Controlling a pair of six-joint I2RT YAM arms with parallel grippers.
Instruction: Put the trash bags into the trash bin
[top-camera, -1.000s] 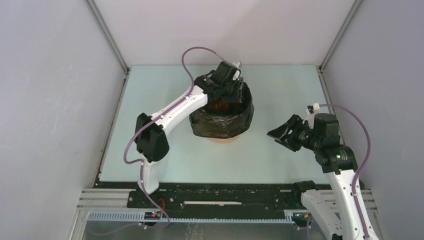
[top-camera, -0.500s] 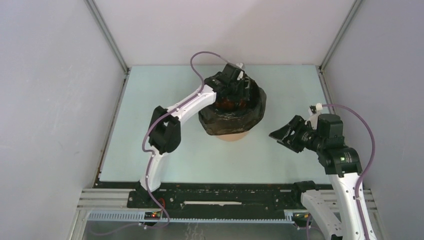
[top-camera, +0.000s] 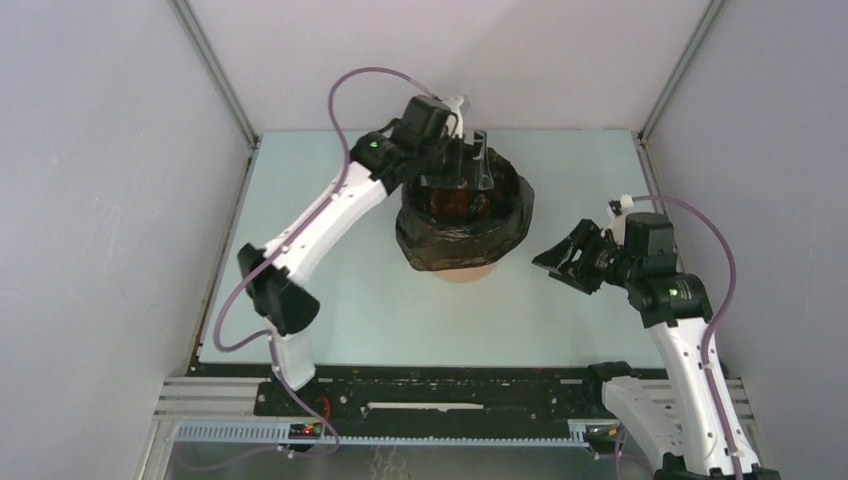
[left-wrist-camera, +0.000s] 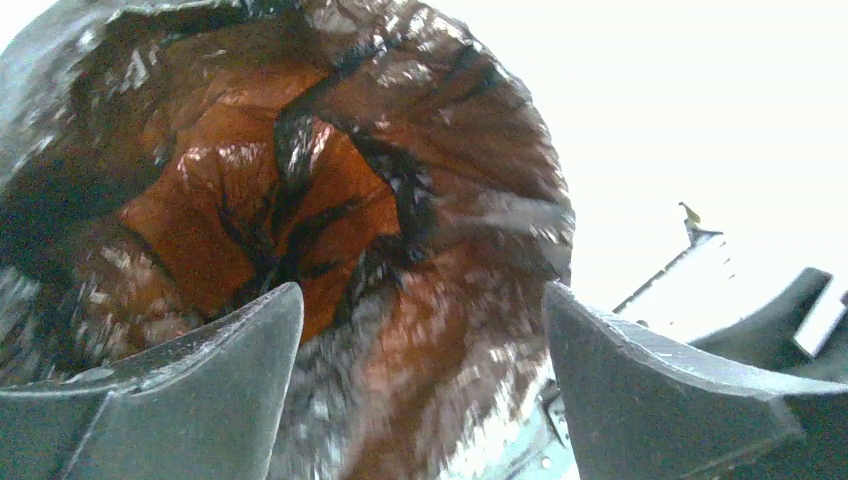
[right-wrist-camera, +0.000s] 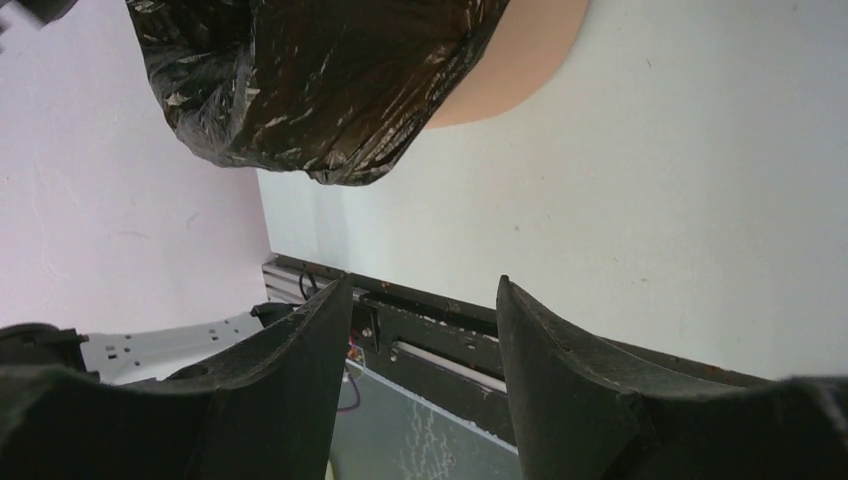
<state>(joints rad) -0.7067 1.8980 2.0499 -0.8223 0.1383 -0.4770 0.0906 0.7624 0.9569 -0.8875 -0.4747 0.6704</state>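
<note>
The black trash bag (top-camera: 462, 232) lines the orange trash bin (top-camera: 462, 273) and drapes over its rim, so only the bin's base shows below it. In the left wrist view I look down into the bag (left-wrist-camera: 300, 200), with orange showing through the thin film. My left gripper (top-camera: 468, 172) hovers at the bin's far rim, its jaws open wide (left-wrist-camera: 420, 300) and clear of the plastic. To the right of the bin, my right gripper (top-camera: 560, 262) hangs open and empty (right-wrist-camera: 420, 290), with the bag (right-wrist-camera: 320, 80) and bin (right-wrist-camera: 520, 70) ahead of it.
The bin stands mid-table on the pale green mat (top-camera: 330, 250). Grey walls close in the left, right and back. A black rail (top-camera: 450, 390) runs along the near edge between the arm bases.
My left gripper has opened and let go of the bag, and its arm has risen. The bin slid slightly right. The right gripper barely moved.
</note>
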